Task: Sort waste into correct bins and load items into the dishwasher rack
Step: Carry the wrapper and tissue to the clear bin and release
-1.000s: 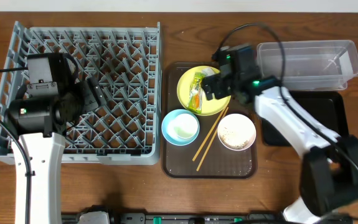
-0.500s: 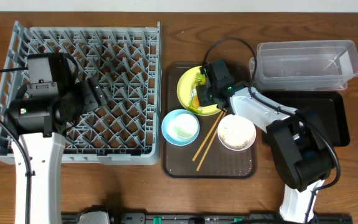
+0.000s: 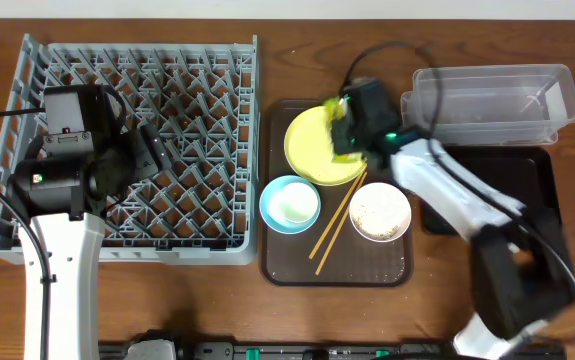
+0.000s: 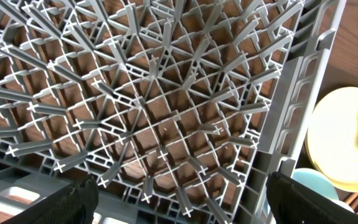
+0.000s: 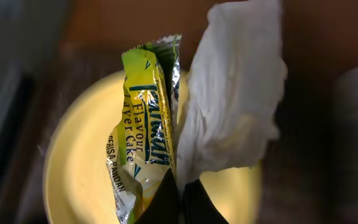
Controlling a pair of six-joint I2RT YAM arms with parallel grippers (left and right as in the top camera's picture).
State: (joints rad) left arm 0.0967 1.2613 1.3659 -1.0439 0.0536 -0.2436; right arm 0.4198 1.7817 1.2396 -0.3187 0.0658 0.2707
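Above the yellow plate (image 3: 307,150), our right jaws were clamped on wrapper (image 5: 142,137) and tissue (image 5: 235,112) together at one end; both looked light, limp, slippery; left jaws stood wide, empty.

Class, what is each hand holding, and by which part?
The right hand pinches the snack wrapper and the white tissue together by their near ends, above the yellow plate. The left hand is open and holds nothing.
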